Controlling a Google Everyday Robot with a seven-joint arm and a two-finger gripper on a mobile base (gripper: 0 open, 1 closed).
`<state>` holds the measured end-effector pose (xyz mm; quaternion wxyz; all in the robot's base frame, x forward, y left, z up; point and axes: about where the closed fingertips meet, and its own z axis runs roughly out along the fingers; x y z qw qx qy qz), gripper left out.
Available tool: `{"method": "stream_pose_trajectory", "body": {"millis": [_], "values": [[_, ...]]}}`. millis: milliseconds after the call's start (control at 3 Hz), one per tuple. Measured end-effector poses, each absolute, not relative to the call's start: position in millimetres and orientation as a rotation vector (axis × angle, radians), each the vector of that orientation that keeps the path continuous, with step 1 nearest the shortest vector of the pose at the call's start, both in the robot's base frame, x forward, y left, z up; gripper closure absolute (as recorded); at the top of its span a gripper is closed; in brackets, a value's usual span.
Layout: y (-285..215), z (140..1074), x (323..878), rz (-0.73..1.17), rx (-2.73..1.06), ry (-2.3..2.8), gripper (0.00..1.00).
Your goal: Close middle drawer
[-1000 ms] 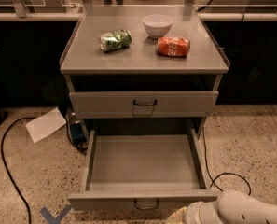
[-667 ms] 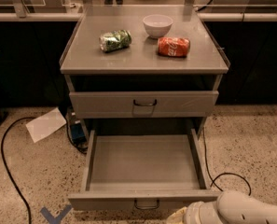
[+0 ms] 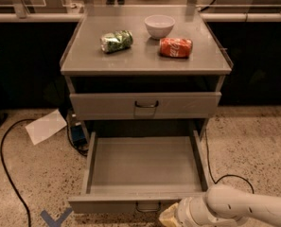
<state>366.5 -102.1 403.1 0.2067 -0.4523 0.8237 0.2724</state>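
Grey metal made up the whole cabinet we were looking at, and the middle drawer (image 3: 144, 162) stood pulled far out from under the front edge of the surface (image 3: 144, 63). Its tray was bare. Its low front panel (image 3: 107, 205) ran left to right, with the small dark handle (image 3: 148, 206) at the centre.

The claw (image 3: 171, 217) sat low at the front, just beside the handle and a little to its right, on the end of the pale arm (image 3: 244, 207) that came in from the right. The claw was closed, but we could not tell whether it touched the panel.

What mattered most to us was direction. The drawer lay straight beyond the claw, towards the back edge of the surface, and its travel ran front to back, across the long line of the panel. We judged that a push near the middle of the panel would send it in squarely, while one far off to the right might twist it on its runners.

Above it the upper drawer (image 3: 144, 105) was shut. On the surface, a white bowl (image 3: 159, 26) stood near the back edge, a green can (image 3: 116, 40) lay left of it, and a red can (image 3: 176, 47) lay towards the right edge. A sheet of paper (image 3: 46, 126) and a black cable (image 3: 10, 174) lay on the floor to the left.
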Motion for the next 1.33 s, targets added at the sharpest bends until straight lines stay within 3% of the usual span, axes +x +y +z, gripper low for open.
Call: {"method": "stream_pose_trajectory", "body": {"millis": [667,1333], "values": [[-85.5,400.9,392.7,0.72,-1.289,2.252,1.0],[-108.4,403.2,442.1,0.553,-1.296,2.242,1.0]]}}
